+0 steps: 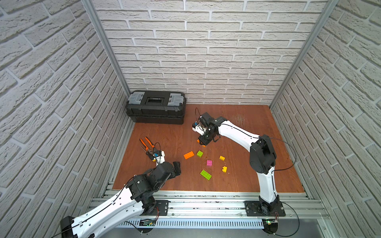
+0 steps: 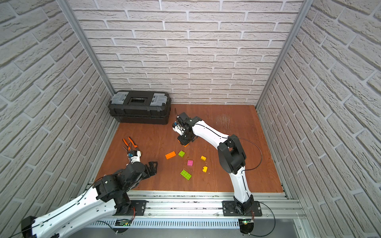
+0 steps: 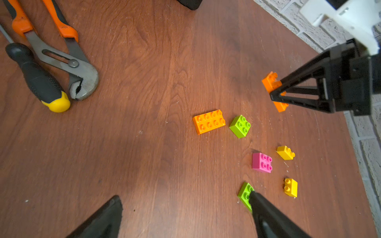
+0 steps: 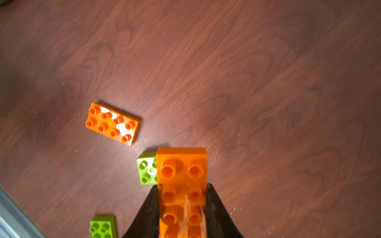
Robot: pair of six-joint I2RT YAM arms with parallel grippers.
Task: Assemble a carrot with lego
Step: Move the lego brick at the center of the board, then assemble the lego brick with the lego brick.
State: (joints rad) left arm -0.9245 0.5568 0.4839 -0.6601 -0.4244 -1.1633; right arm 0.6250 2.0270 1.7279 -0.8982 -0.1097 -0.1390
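My right gripper (image 4: 182,185) is shut on an orange oblong lego brick (image 4: 181,164), studs facing the wrist camera, held just above the table behind the loose pieces (image 1: 201,142). Single lego bricks lie on the wooden table (image 1: 237,175): an orange oblong (image 1: 189,155), a small lime green (image 1: 199,153), a pink (image 1: 209,162), two small yellow (image 1: 222,158) (image 1: 224,169) and a long lime green (image 1: 205,174). My left gripper (image 3: 185,195) stands open and empty near the table's front left; one fingertip (image 3: 255,197) overlaps the long green brick (image 3: 244,192) in its wrist view. No carrot shows.
A black toolbox (image 1: 156,107) stands at the back left against the wall. Orange-handled pliers (image 1: 147,143) and a black screwdriver with a yellow end (image 3: 41,82) lie at the left, just beyond my left wrist. Brick walls close in three sides.
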